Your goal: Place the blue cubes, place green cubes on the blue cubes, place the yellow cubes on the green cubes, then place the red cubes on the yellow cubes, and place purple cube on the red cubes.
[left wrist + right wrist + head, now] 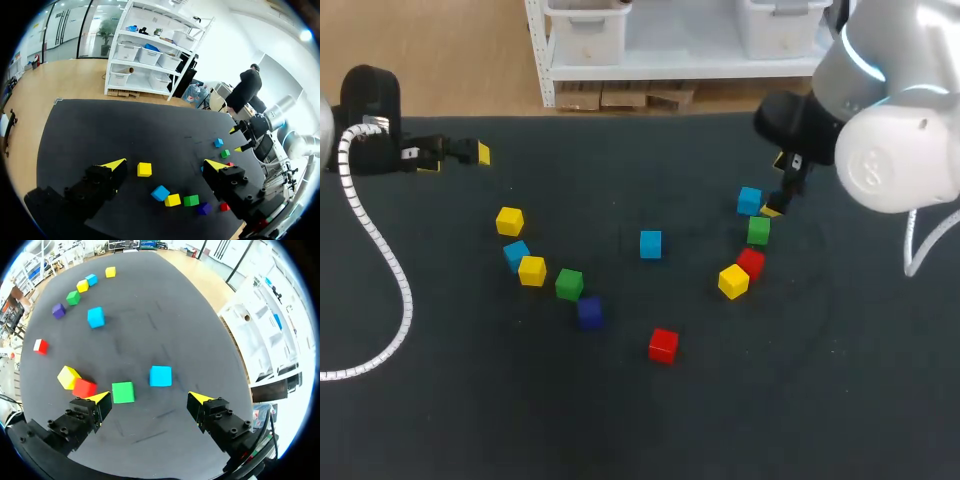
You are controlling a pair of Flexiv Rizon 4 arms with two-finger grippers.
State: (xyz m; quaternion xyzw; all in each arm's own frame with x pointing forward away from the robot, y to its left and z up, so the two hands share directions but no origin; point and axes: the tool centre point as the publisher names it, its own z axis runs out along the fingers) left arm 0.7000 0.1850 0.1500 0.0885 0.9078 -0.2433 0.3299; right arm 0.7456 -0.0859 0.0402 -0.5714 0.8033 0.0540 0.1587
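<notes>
Dark table (620, 420) strewn with coloured cubes (651, 244); left end effector (165, 164) wide, empty; right end effector (149, 397) wide, empty.

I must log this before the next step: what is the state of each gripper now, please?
Left gripper: open, holding nothing.
Right gripper: open, holding nothing.

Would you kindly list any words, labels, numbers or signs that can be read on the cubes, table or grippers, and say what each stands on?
No text can be read in any view.
The blue cube and green cube ahead of the right gripper show plain faces, as do the others.
The black table bears no marking.
The left gripper shows no legible print.
</notes>
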